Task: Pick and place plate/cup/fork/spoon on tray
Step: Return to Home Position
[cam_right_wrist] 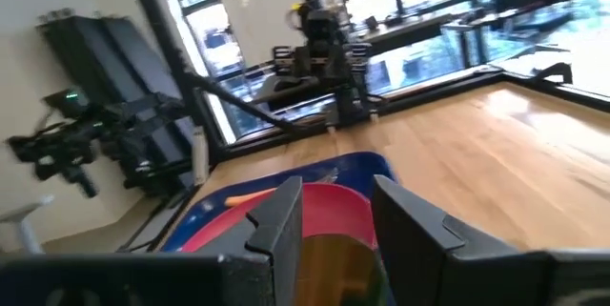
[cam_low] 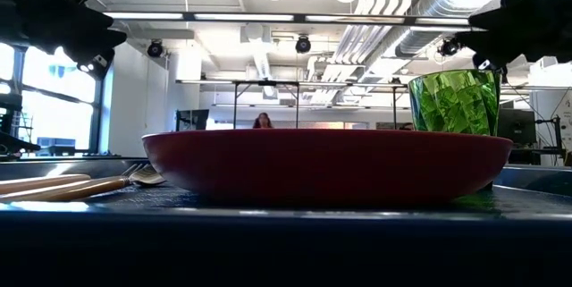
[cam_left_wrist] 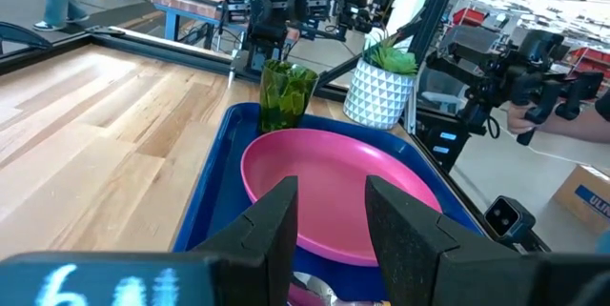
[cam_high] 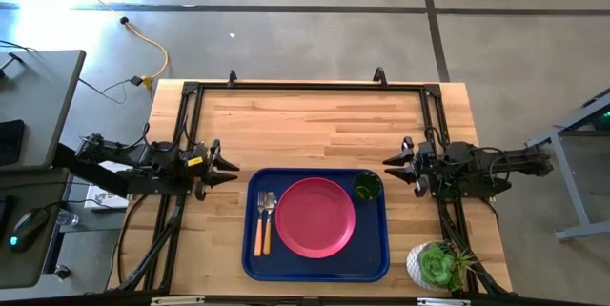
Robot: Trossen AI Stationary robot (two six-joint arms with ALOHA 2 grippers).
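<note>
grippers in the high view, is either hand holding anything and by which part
Nothing is held. The left hand and right hand are both open and empty, off opposite sides of the tray, where the plate, cup, fork and spoon lie.

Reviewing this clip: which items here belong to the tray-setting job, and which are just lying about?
Job items:
- dark blue rectangular plastic tray
- round pink-red plate
- small green translucent cup
- orange-handled fork
- orange-handled spoon

Lying about:
- white pot with green succulent
- yellow cable on the floor

Plate, cup, fork, spoon — on tray.
</note>
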